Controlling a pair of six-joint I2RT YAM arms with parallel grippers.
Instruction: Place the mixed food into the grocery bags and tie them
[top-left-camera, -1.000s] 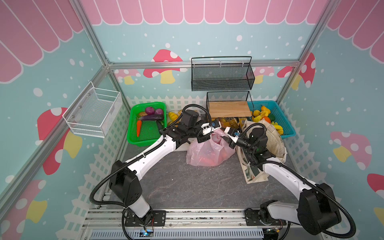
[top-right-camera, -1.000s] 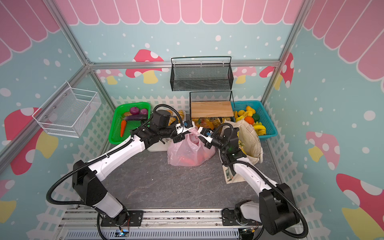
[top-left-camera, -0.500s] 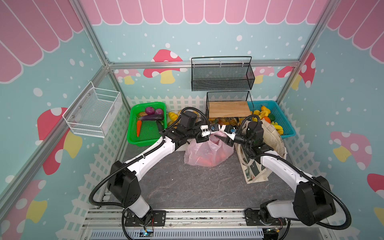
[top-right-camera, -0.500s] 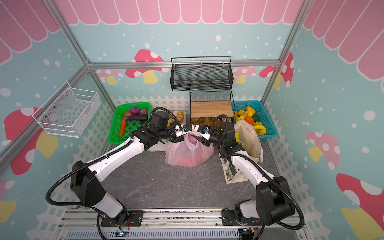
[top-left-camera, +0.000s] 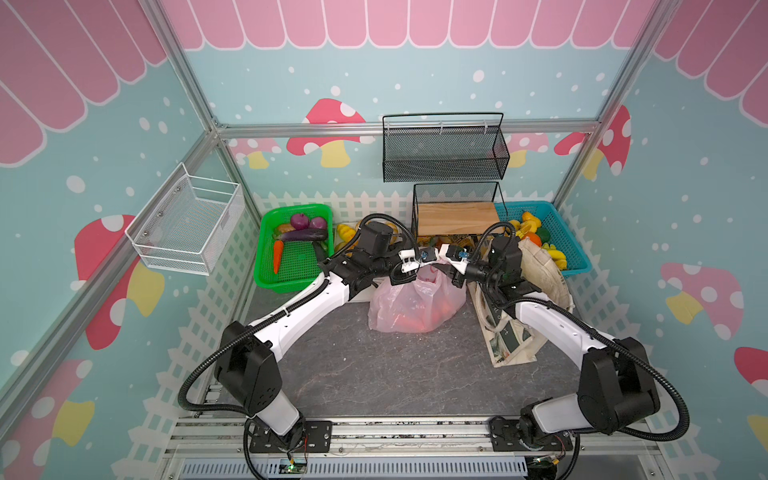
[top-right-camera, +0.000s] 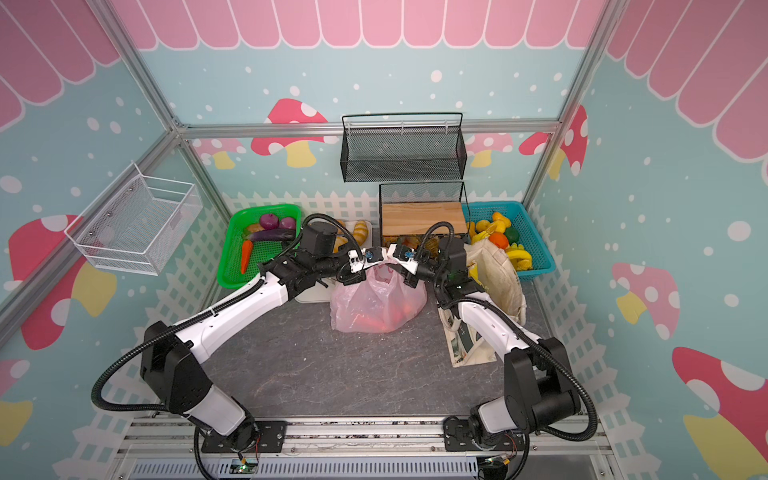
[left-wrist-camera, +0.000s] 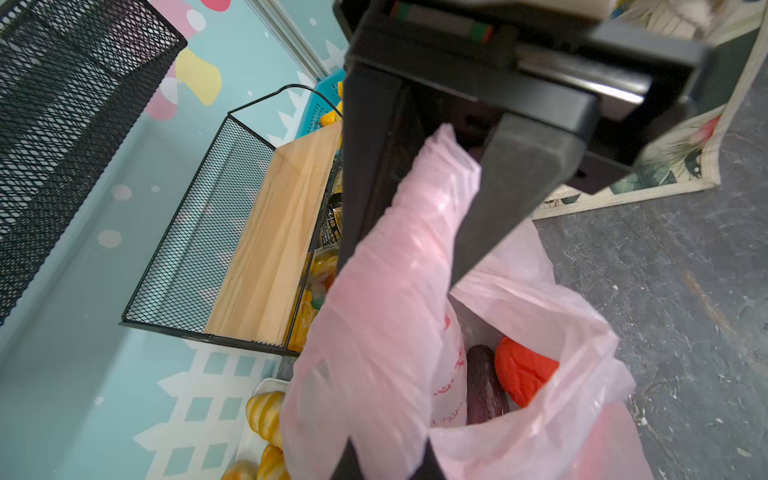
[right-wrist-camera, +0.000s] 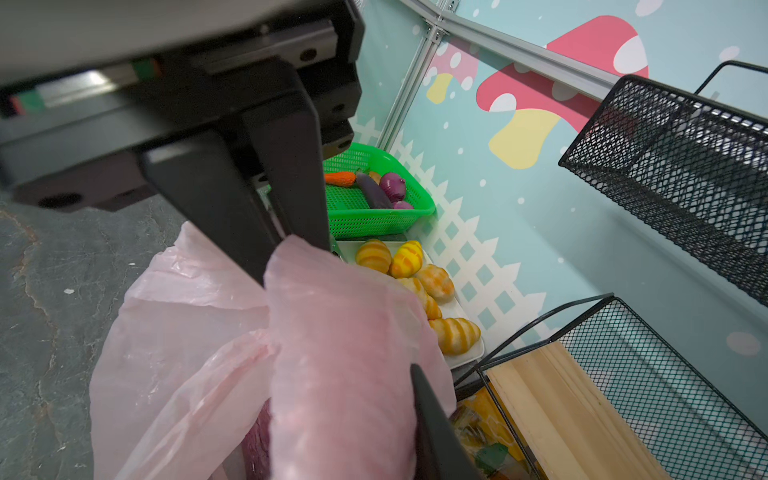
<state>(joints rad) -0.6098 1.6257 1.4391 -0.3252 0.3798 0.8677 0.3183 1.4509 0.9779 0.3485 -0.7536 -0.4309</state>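
Bag of crinkled pink film, left jaws pinching its bunched handle, right jaws' grip unclear.

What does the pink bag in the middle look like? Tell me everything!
The pink bag is thin, crinkly, see-through plastic with red print. It sits on the grey table, bulging and open on top, with its two handles held up. The left hand is shut on one handle. The other handle runs between the fingers of the right hand; whether they pinch it is unclear. Inside lie an orange-red toy and a purple eggplant.
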